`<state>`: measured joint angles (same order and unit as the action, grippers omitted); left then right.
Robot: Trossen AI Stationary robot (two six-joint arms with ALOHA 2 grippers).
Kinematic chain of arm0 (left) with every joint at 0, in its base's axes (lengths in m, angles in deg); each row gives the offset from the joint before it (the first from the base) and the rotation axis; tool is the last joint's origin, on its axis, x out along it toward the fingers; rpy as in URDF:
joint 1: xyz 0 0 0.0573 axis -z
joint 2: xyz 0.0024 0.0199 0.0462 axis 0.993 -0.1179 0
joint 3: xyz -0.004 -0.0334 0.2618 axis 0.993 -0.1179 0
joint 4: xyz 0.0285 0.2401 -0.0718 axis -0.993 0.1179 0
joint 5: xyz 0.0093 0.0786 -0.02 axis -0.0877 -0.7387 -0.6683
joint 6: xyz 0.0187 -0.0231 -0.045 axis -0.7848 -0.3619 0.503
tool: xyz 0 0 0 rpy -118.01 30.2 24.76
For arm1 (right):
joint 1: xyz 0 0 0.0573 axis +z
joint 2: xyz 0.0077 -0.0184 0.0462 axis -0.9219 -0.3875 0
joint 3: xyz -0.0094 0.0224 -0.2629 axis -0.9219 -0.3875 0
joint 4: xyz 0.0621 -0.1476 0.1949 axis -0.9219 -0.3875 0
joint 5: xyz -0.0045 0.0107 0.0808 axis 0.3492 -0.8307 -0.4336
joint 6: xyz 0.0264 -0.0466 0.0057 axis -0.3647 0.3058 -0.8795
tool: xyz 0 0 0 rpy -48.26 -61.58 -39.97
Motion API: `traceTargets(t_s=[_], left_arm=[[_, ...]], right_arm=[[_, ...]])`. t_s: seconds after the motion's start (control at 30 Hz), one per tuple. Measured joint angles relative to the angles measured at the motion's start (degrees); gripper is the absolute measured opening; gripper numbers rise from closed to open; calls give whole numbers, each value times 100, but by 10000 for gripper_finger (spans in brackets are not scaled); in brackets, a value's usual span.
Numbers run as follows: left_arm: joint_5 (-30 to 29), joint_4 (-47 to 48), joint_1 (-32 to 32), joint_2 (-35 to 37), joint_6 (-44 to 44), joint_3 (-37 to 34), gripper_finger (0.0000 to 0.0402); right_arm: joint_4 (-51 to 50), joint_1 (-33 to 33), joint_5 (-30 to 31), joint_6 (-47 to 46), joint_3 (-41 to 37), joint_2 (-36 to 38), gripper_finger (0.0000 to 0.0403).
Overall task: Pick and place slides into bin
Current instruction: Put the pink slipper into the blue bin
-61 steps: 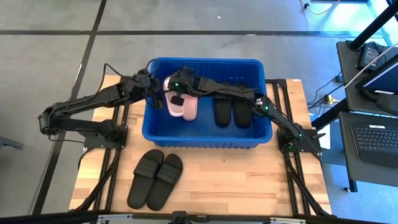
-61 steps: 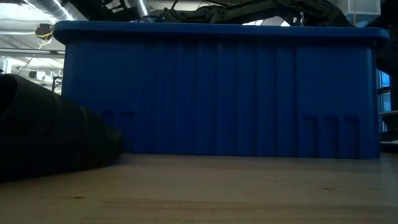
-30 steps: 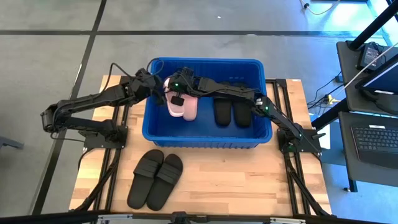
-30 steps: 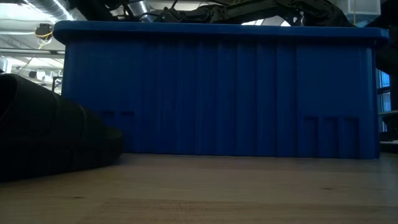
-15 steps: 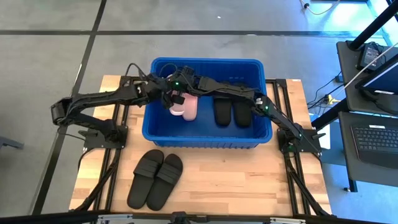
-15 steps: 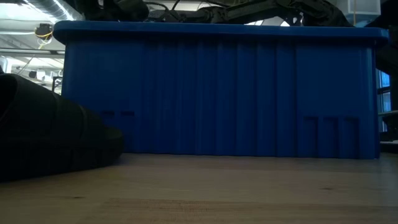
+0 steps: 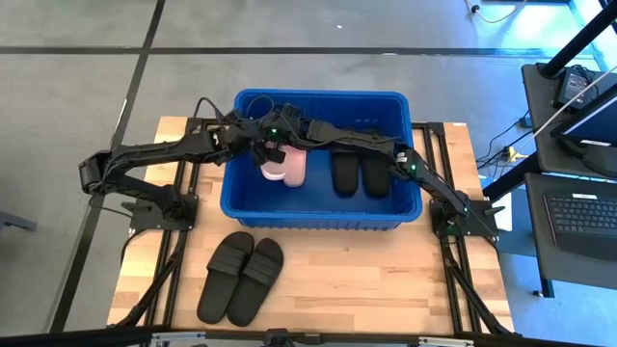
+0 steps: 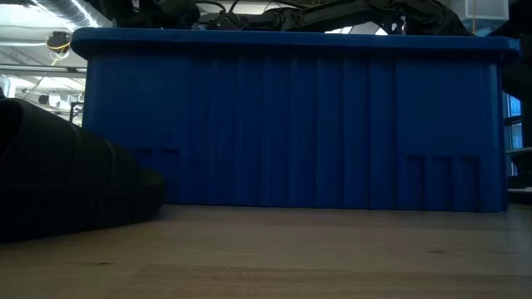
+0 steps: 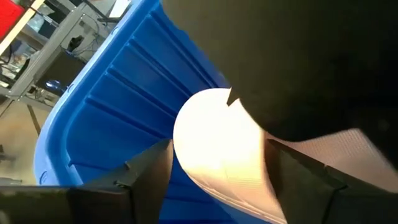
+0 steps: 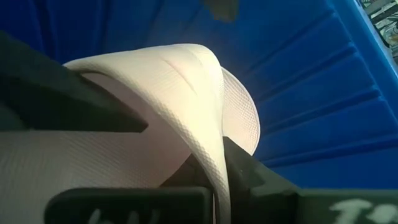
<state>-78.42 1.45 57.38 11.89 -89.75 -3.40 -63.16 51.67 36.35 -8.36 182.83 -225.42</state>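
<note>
Inside the bin (image 7: 253, 200), the right hand (image 7: 273, 154) is gripping a pink slide's (image 7: 289, 167) strap; the left hand (image 7: 258, 146) is straddling it, open.

Two dark, slender jointed arms are seen, the left arm (image 7: 154, 154) and the right arm (image 7: 386, 152), each built of black links. Small green lights are lit on the right arm near its wrist and elbow. Thin black cables are looped along both arms.
</note>
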Motion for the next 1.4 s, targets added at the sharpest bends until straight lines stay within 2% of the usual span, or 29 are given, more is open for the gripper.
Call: traceTargets(t_s=[0.33, 0.57, 0.8, 1.1, 1.23, 1.4], left_arm=[[366, -1, 2, -2, -7, 0, 122], [370, -4, 2, -2, -6, 0, 15], [324, -34, 2, -2, -13, 0, 7], [206, -80, 4, -2, -170, 0, 4], [195, -108, 4, -2, -181, 0, 3], [171, -85, 4, -4, -185, -2, 2]], right_arm=[[58, 7, -118, 1, 0, 0, 16], [57, 5, -95, 0, 0, 0, 18], [72, 4, -70, 3, 0, 0, 40], [65, 7, -52, -25, 2, 0, 43], [61, 26, 168, 38, 13, 0, 47], [37, 26, 199, 272, 13, 0, 93]])
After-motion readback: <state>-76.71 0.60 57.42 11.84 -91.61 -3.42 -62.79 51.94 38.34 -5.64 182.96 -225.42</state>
